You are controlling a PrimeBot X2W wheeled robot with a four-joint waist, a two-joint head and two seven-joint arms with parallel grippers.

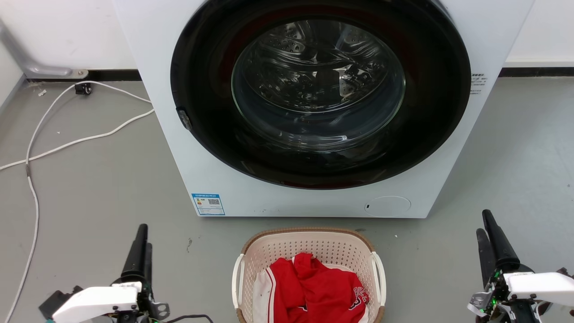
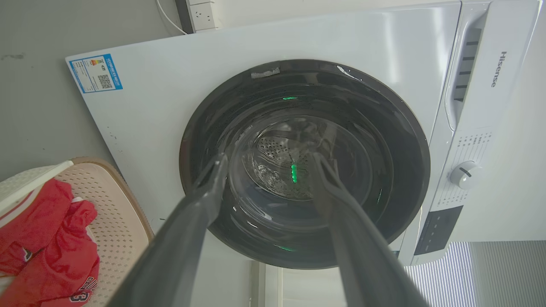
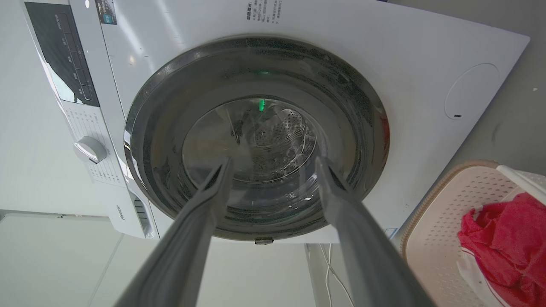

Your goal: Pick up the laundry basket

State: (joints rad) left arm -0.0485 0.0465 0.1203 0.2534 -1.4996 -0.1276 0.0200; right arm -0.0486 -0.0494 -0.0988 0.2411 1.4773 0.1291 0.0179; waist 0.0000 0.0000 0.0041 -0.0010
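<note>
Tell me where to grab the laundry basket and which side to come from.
Take the white side handles: left gripper on the left handle, right gripper on the right handle, each coming in from outside. They bow out from the perforated walls, and the open grippers sit on either side of the laundry basket, likely giving a balanced lift.

Laundry basket point(image 1: 309, 233) on floor point(image 1: 89, 193), just before washer point(image 1: 314, 202); narrow floor strip between far rim and washer front. Open floor on both basket flanks, out to left gripper point(image 1: 144, 235) and right gripper point(image 1: 483, 222). Both stand well apart from basket, jaws parted. White side handles point(image 1: 237, 278) exposed, floor free beside each. Red garment point(image 1: 314, 287) fills near part of basket; far part inside free. White cable point(image 1: 71, 142) lies on floor far left, well off basket.
</note>
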